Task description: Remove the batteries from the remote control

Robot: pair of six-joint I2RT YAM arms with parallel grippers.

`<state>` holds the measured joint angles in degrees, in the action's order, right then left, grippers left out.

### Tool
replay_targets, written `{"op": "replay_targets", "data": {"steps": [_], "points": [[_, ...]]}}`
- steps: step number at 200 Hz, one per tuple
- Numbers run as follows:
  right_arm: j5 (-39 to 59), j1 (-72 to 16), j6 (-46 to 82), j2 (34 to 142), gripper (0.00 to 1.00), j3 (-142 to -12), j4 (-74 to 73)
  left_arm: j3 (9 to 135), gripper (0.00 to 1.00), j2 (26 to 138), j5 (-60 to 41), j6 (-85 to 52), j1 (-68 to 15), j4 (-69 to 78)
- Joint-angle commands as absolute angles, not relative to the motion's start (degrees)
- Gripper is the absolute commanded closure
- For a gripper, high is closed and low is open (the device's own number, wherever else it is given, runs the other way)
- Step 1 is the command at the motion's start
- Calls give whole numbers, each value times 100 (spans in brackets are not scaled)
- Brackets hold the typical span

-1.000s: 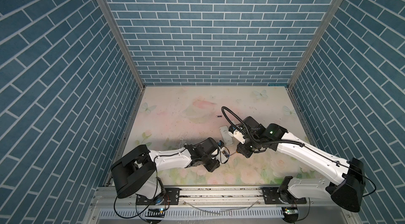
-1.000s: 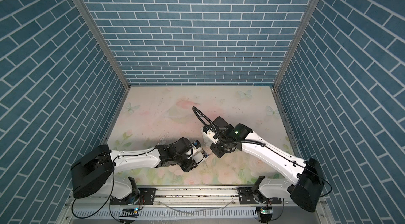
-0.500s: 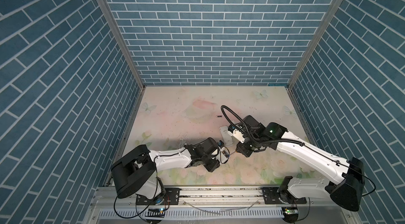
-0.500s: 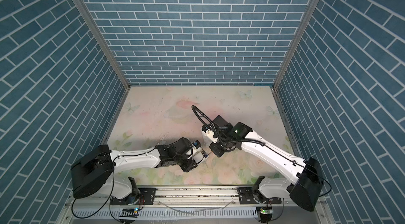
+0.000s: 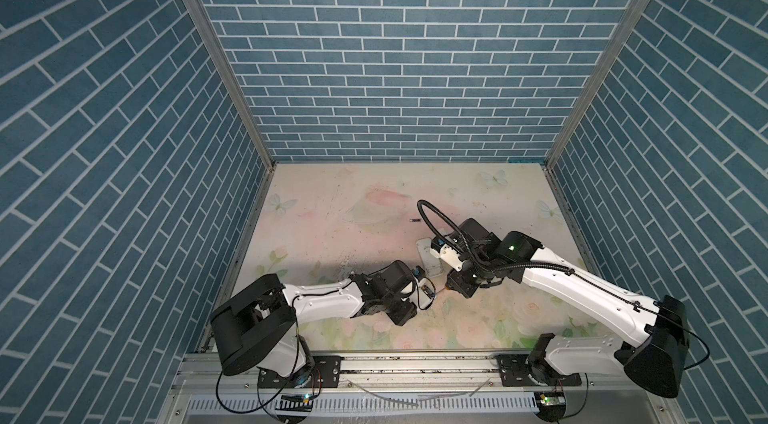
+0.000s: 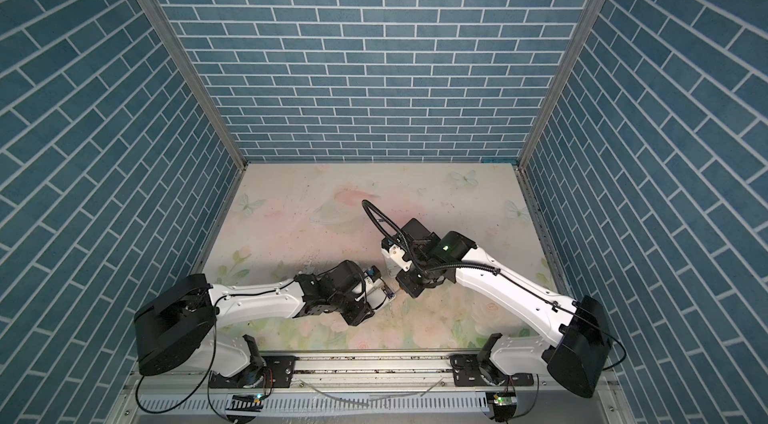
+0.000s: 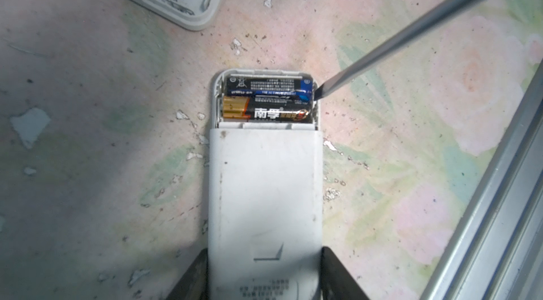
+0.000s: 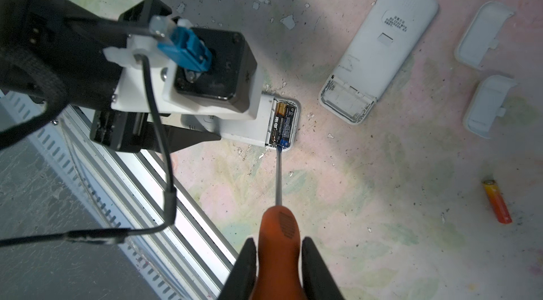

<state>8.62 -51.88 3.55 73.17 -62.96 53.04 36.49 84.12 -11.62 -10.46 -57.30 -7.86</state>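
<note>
**Left end effector** (image 7: 264, 251): jaws part-way open and clamped across the lower body of the white remote (image 7: 264, 189). The remote is held back-up and, as far as can be told, flat against the desk (image 7: 88, 107). The grip is judged to be a brace, so the case is not slid about by prying.

**Battery bay:** cover off, bay exposed. Two batteries are seated side by side across it. A blue-and-black battery (image 7: 266, 87) lies at the end wall, and a gold-and-black battery (image 7: 264, 112) touches it on the body side.

**Right end effector** (image 8: 278, 244): nearly closed, pinched on the orange handle of the screwdriver (image 8: 279, 225). The shaft is slanted downward. The flat tip (image 7: 318, 94) is set at one end of the blue-and-black battery, against the bay's side wall. This is judged to be a lever point from which that end can be lifted off its contact.

**Elsewhere on the desk:**
- A second remote (image 8: 379, 48) is seen with its bay empty.
- A loose cover (image 8: 482, 37) and a second cover (image 8: 487, 106) lie beside it.
- An orange battery (image 8: 496, 201) lies well apart from the rest.

The task is judged roughly half done.
</note>
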Motion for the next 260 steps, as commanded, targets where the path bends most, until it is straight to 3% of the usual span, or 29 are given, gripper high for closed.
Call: {"op": "replay_targets", "data": {"steps": [1,187,260], "points": [[864,-5222,154,7292,100,-6456,5488,3559,58,8390,-1151,-987,-5758,-973],[819,-5223,57,7532,100,-6503,5481,3533,58,8323,-1099,-985,-5757,-976],[133,-5557,309,7335,100,-6197,4857,3530,58,8332,-1151,-1028,-5761,-879]]}}
